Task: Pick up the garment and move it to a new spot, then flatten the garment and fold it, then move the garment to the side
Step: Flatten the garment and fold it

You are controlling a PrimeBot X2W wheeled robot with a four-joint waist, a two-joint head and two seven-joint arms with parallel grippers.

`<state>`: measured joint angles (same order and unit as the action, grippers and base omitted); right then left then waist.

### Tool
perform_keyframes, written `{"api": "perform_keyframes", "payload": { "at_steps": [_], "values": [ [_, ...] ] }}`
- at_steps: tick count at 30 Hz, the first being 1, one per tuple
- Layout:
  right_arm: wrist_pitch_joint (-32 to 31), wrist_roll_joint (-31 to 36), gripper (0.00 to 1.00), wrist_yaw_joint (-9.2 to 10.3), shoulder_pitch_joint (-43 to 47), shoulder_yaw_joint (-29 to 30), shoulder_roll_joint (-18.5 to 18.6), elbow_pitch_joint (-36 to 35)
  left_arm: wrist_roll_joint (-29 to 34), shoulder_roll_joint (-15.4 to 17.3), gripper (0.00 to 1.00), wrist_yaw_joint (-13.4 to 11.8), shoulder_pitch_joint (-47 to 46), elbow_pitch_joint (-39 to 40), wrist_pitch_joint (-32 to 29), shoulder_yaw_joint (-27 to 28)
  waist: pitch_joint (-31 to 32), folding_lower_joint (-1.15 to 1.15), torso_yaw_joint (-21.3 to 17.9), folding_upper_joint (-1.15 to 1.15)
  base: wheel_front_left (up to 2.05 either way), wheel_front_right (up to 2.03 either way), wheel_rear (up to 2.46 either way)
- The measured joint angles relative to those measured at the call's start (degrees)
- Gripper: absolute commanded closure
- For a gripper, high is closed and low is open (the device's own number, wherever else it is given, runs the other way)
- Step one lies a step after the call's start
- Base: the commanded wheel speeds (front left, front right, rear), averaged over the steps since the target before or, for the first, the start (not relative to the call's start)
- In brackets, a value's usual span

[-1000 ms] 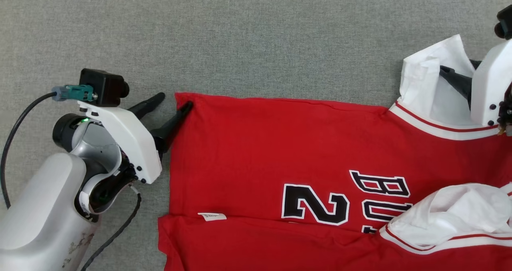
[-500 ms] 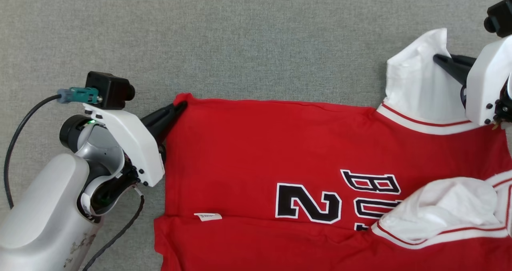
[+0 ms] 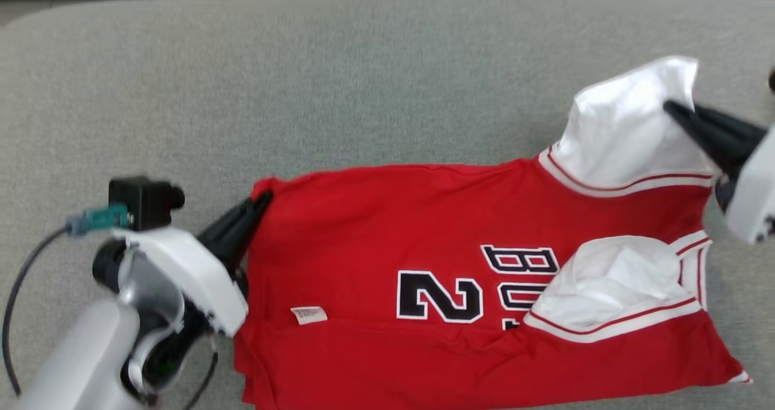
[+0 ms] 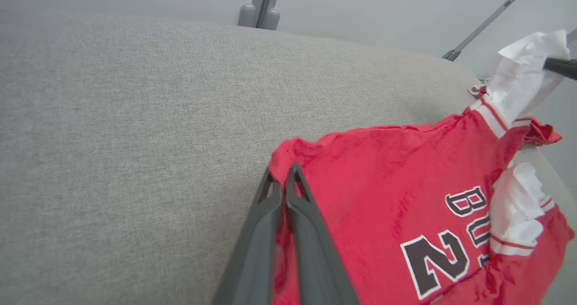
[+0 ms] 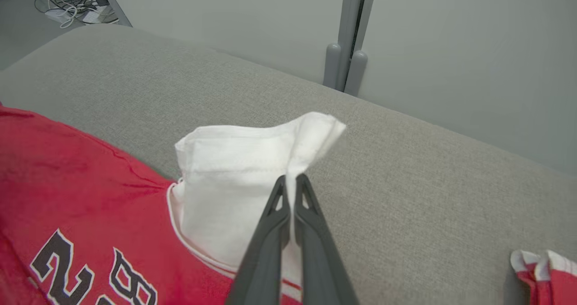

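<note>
I have the red jersey (image 3: 375, 216) pinched at both ends.
My left gripper (image 3: 261, 199) is clamped on its red corner, and my right gripper (image 3: 671, 108) is clamped on the white flap. The jersey is spread across the grey padded table (image 3: 303, 83), with its number facing up.

The left gripper (image 3: 261, 199), at 8 o'clock in the head view, has its fingers (image 3: 233, 234) pressed together, pointing toward 1 o'clock, its pale forearm (image 3: 79, 361) trailing toward 7 o'clock. The right gripper (image 3: 671, 107), at 3 o'clock, is likewise closed, pointing toward 10 o'clock.
</note>
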<state>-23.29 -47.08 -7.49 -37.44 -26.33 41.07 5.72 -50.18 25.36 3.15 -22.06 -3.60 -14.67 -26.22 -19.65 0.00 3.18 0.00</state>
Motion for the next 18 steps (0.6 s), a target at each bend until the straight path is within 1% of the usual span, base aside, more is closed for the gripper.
{"api": "perform_keyframes", "payload": {
  "at_steps": [4, 6, 8, 10, 13, 15, 18],
  "values": [
    [3.82, -0.89, 1.00, 0.00, 11.99, 3.85, 1.92, -5.78, -1.38, 0.69, 1.00, -2.31, 8.53, 5.22, 2.69, 1.34, 3.52, 0.00, -0.83, 0.00, 0.00, 0.00, 0.00],
    [4.72, -1.00, 1.00, 0.00, 18.66, 6.11, 2.09, -8.47, -1.89, 1.11, 1.00, -3.54, 12.98, 7.70, 4.32, 2.15, 5.16, 0.00, -1.47, 0.00, 0.00, 0.00, 0.00],
    [5.48, -0.56, 1.00, 0.00, 25.07, 8.37, 1.45, -10.82, -2.85, 1.00, 1.00, -4.72, 17.03, 9.49, 5.63, 2.87, 6.53, 0.00, -2.25, 0.00, 0.00, 0.00, 0.00],
    [6.10, 0.67, 1.00, 0.00, 30.82, 10.45, -0.43, -12.98, -3.39, 0.80, 1.00, -5.27, 20.10, 10.63, 6.72, 3.09, 7.36, 0.00, -3.19, 0.00, 0.00, 0.00, 0.00],
    [6.68, 1.90, 1.00, 0.00, 37.37, 12.10, -4.98, -15.58, -3.63, 0.64, 1.00, -5.76, 23.35, 11.29, 7.95, 3.15, 8.03, 0.00, -4.40, 0.00, 0.00, 0.00, 0.00],
    [6.76, 2.94, 1.00, 0.00, 40.18, 12.96, -7.69, -16.44, -3.91, 0.33, 1.00, -6.08, 25.00, 11.59, 8.68, 3.11, 8.22, 0.00, -5.04, 0.00, 0.00, 0.00, 0.00],
    [6.64, 5.30, 1.00, 0.00, 42.46, 13.41, -10.44, -16.70, -3.98, 0.18, 1.00, -6.28, 26.27, 11.99, 9.18, 3.05, 8.16, 0.00, -5.67, 0.00, 0.00, 0.00, 0.00]
  ]
}}
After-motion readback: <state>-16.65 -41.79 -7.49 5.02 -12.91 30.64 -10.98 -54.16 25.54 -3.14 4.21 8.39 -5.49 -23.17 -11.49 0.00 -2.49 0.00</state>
